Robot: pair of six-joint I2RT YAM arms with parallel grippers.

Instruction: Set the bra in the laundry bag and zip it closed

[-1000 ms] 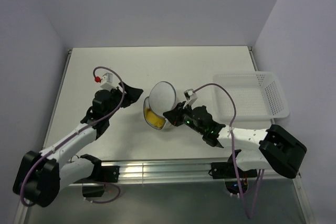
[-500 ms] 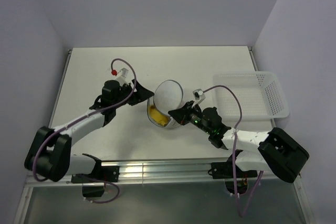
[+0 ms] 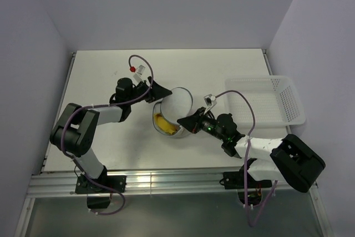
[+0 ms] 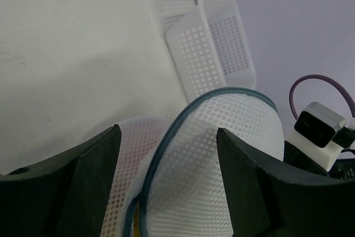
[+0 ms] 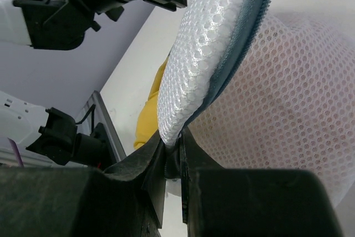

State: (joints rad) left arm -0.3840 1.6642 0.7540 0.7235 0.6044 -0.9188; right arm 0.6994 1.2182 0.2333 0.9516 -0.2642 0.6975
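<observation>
The laundry bag point(image 3: 176, 105) is a round white mesh pouch with a dark zip rim, mid-table, its lid half raised. A yellow bra point(image 3: 162, 122) lies inside it and shows yellow in the right wrist view point(image 5: 148, 104). My right gripper point(image 3: 183, 121) is shut on the bag's lid edge point(image 5: 183, 117) at the near right rim. My left gripper point(image 3: 162, 91) is open, its fingers point(image 4: 89, 170) on either side of the bag's lid point(image 4: 222, 154) at the far left rim, not closed on it.
A white plastic lattice basket point(image 3: 288, 101) stands at the right edge of the table, and shows in the left wrist view point(image 4: 222, 48). Bare table lies behind and to the left of the bag.
My left gripper has moved right and forward up to the bag's rim. The bag's lid has tipped further down over the opening. The right gripper has kept its hold.
</observation>
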